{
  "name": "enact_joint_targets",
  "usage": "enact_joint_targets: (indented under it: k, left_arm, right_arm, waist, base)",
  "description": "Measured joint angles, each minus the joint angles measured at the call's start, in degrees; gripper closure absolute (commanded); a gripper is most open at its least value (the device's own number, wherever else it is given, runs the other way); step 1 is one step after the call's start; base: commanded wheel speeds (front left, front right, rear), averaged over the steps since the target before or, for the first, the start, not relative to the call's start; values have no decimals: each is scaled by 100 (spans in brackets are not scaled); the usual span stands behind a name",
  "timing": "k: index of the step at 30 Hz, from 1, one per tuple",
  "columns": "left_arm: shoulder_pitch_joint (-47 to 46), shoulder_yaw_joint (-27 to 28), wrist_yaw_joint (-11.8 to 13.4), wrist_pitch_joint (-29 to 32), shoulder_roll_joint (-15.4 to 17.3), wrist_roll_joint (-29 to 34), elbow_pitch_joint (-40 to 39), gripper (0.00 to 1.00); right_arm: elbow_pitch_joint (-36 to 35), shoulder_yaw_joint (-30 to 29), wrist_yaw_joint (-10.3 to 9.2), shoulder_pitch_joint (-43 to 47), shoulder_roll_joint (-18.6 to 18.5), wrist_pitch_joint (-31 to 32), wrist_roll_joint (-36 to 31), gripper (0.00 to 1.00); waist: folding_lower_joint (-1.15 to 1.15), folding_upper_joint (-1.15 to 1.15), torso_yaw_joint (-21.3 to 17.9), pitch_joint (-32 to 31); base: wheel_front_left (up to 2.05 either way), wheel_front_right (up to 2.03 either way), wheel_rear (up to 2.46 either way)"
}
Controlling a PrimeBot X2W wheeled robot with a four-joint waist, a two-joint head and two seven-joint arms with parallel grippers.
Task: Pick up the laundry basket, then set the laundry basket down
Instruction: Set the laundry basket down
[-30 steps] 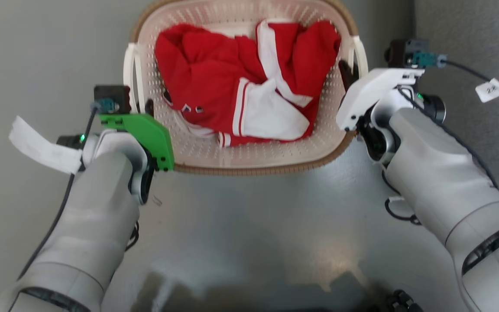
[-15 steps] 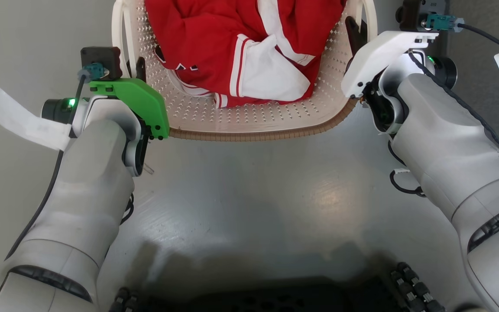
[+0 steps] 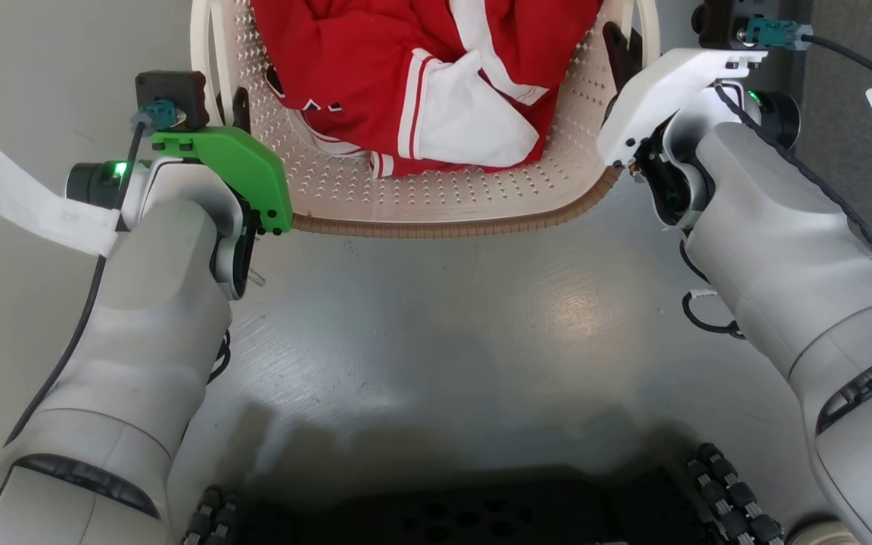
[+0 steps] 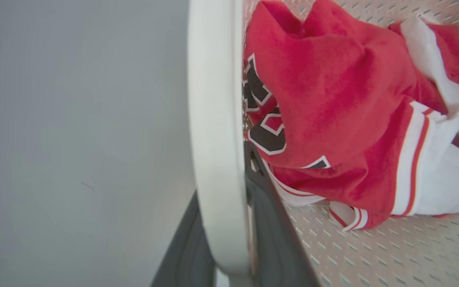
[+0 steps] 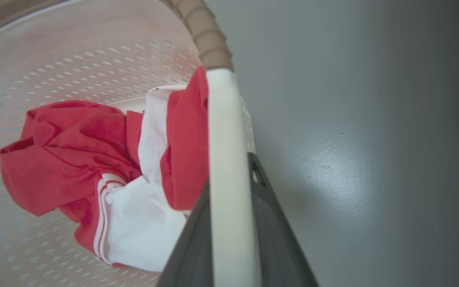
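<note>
The laundry basket, cream with perforated walls and a brown rim, lies across the top of the head view with a red and white garment inside. My left gripper is shut on its left white handle, and my right gripper is shut on the right handle. In the left wrist view the handle runs between my dark fingers. The right wrist view likewise shows a white handle clamped between two fingers. The basket's far end is cut off by the frame.
Glossy grey floor spreads below the basket. My dark wheeled base shows along the bottom edge. A darker grey strip runs down the right side. White tags hang from both wrist cables.
The whole head view has shifted, bringing more of my base into sight. The basket sits higher in the picture and looks larger. Both grippers keep their hold on the handles.
</note>
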Motion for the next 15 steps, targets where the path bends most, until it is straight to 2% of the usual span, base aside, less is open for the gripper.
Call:
enact_joint_targets:
  k: [15]
  left_arm:
    - [-29,-99,-76,-55,-5,-34,74,100]
  right_arm:
    - [146,51,65,-58,12,-44,0,100]
  waist:
    - [-1,0,5,252]
  base:
    - [0,0,0]
